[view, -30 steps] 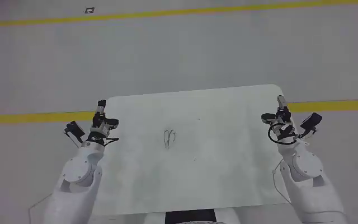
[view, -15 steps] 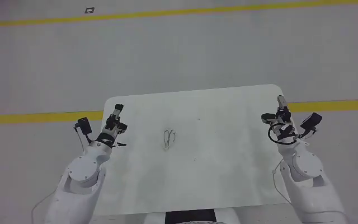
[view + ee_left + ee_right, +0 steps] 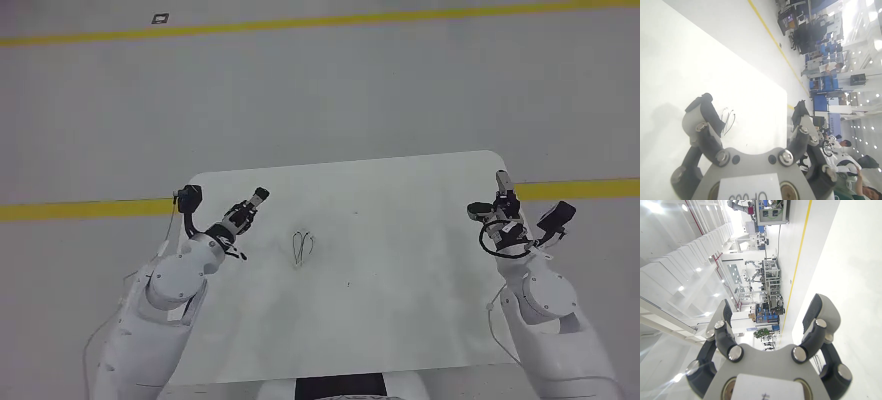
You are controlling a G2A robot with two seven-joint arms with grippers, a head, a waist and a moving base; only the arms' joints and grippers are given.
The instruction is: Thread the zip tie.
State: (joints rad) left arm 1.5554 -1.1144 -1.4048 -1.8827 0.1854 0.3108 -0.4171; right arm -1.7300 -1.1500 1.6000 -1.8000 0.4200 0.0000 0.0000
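A thin dark zip tie (image 3: 303,246), bent into loops, lies flat near the middle of the white table (image 3: 400,300). It also shows as the zip tie (image 3: 728,121) in the left wrist view, just past one finger. My left gripper (image 3: 258,195) hovers over the table's left part, pointing toward the table's far side and to the right, a short way from the tie. Its fingers (image 3: 706,111) stand wide open with nothing between them. My right gripper (image 3: 502,180) is at the table's far right edge, away from the tie, with its fingers (image 3: 814,309) open and empty.
The table's right edge and rounded far corner (image 3: 495,157) lie beside the right gripper. A yellow floor line (image 3: 80,210) runs behind the table on both sides.
My left arm has swung from beyond the table's left edge inward over the table, turning its gripper to the right. The right arm and the tie have not moved.
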